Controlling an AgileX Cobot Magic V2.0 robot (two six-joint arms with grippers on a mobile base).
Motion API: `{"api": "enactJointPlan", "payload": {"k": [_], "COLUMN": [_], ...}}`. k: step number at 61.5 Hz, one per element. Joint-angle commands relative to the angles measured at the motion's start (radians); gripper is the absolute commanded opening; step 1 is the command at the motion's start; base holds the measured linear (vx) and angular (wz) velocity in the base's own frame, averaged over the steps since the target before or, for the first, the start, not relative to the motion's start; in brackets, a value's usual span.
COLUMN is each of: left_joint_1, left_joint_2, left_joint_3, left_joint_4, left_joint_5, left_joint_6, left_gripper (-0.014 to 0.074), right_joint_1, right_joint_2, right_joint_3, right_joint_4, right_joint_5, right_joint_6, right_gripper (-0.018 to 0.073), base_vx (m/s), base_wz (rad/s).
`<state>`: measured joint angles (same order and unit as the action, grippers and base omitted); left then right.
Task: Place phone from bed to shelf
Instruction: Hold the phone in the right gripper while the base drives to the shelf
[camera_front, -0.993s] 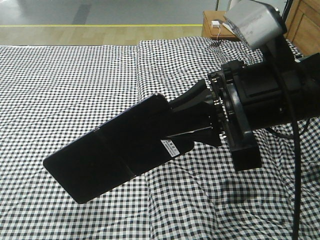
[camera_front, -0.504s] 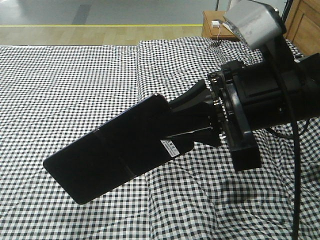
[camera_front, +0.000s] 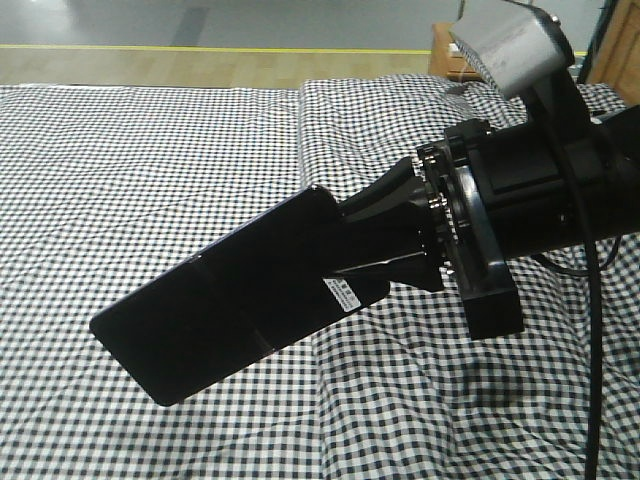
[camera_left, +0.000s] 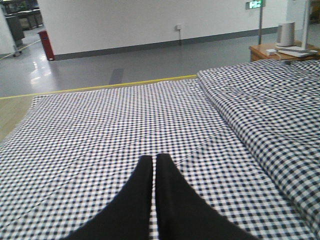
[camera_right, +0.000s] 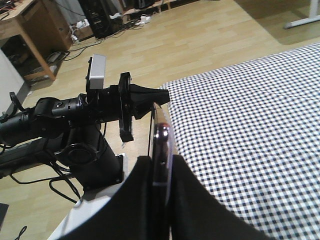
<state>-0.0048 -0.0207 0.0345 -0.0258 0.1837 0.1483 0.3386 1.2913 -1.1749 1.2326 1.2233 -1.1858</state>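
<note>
the background has slid toward 3 o'clock in the front view since half a second ago. the bed's (camera_front: 150, 150) raised seam and the small desk (camera_front: 447, 55) at 1 o'clock both sit further right, and the desk is now partly cut off. the arm (camera_front: 560, 190) and the phone (camera_front: 240, 290) keep the same spot in the frame. i read that as the base turning or rolling rather than the arm moving, so the carry toward the shelf seems to be under way.

the phone is off the bed, up in the air, slanting down toward 8 o'clock. the right end effector (camera_front: 345, 245) is clamped on its upper end, just by the white sticker (camera_front: 342, 297). in the right wrist view the phone shows edge-on, pinched between the two black fingers (camera_right: 195, 205). the left end effector (camera_left: 154, 167) hangs over the bed with its fingers together and nothing in them.

the shelf i cannot make out for sure. a sliver of pale wood at the 2 o'clock corner of the front view, cut by the frame, might be it. how far the fingers reach along the phone is hard to tell, black against black, and the right arm runs out of frame at 3 o'clock.
</note>
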Motion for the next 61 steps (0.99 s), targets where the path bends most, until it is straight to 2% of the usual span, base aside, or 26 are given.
{"api": "enactJointPlan", "payload": {"k": [1, 61], "left_joint_1": [-0.006, -0.006], "left_joint_2": [-0.004, -0.004], "left_joint_3": [-0.023, -0.023], "left_joint_4": [-0.009, -0.009], "left_joint_5": [-0.071, -0.071], "left_joint_6": [-0.006, -0.006], "left_gripper": [0.0001, 0.0001], "right_joint_1": [-0.003, -0.003], "right_joint_2": [-0.031, -0.031], "right_joint_3": [-0.025, -0.025], "right_joint_4": [0.092, 0.092], "right_joint_5": [0.062, 0.063], "right_joint_6": [-0.001, -0.001], "right_gripper": [-0.0002, -0.0002], "base_vx": [-0.07, -0.13], "base_wz": [0.28, 0.51]}}
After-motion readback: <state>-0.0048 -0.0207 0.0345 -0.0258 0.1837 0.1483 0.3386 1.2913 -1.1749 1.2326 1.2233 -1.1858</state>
